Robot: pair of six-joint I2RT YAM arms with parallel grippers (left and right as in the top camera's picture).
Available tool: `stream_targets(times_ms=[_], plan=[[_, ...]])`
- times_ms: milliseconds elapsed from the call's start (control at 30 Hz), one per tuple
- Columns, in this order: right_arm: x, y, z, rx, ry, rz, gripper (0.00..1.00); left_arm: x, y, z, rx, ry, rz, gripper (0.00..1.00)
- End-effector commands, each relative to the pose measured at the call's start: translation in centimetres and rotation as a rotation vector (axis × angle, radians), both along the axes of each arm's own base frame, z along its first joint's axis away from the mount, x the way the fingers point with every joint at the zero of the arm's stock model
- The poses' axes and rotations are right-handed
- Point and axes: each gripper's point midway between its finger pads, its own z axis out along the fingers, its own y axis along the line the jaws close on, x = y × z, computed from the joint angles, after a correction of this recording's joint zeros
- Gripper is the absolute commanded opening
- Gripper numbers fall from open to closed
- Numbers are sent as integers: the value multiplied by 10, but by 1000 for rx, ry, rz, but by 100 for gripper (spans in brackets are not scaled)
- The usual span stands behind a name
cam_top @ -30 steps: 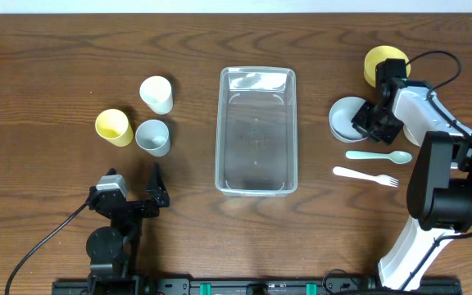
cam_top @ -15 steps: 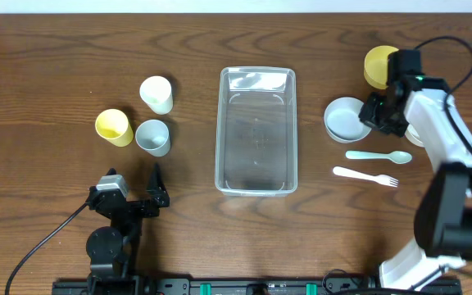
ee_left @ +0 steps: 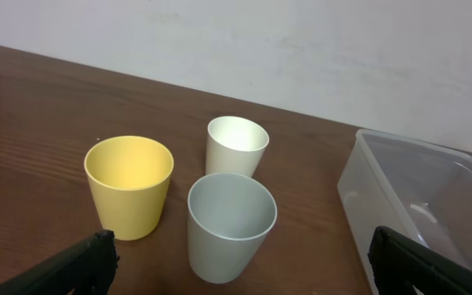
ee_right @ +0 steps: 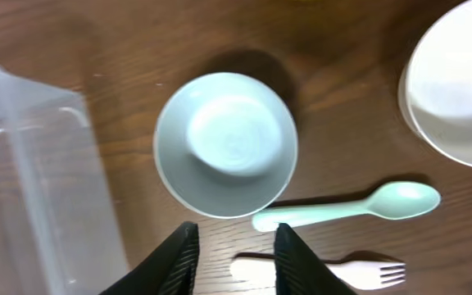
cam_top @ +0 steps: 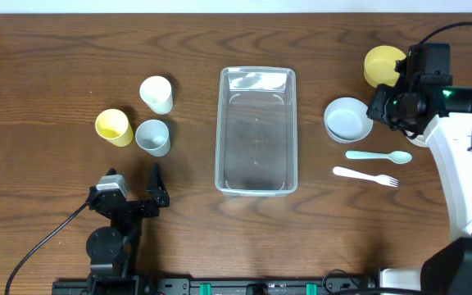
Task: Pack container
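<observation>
The clear container [cam_top: 256, 131] stands in the middle of the table with nothing visible inside; its edge also shows as container [ee_right: 39, 180] and container [ee_left: 420, 192]. My right gripper [cam_top: 390, 106] hovers just right of the pale-blue bowl [cam_top: 348, 119], open and holding nothing. In the right wrist view the right gripper [ee_right: 234, 256] hangs above the wood, between the pale-blue bowl [ee_right: 226, 145] and a white fork [ee_right: 322, 270]. My left gripper [cam_top: 133, 192] rests wide open at the front left, short of the cups; the left gripper [ee_left: 248, 260] frames the pale-blue cup [ee_left: 229, 225].
Yellow cup [cam_top: 114, 127], white cup [cam_top: 156, 94] and pale-blue cup [cam_top: 152, 137] stand left of the container. At the right are a yellow bowl [cam_top: 382, 65], mint spoon [cam_top: 379, 156] and white fork [cam_top: 365, 174]. A white bowl [ee_right: 457, 86] lies under the right arm.
The right gripper has let go of the pale-blue bowl's rim, spread its jaws and drawn back up and to the right. The left arm has not moved.
</observation>
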Motion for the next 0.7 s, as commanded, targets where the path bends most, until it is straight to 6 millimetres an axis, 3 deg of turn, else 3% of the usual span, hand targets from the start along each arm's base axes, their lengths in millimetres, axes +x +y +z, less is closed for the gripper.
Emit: stream_targets(times_ms=[0, 367, 667], plan=[[-5, -7, -33, -44, 89, -26, 36, 0, -1, -16, 15, 37, -7, 98], [4, -6, -121, -10, 246, -115, 35, 0, -1, -16, 15, 37, -7, 98], [14, -7, -133, -7, 228, -130, 29, 0, -1, -16, 15, 37, -7, 98]])
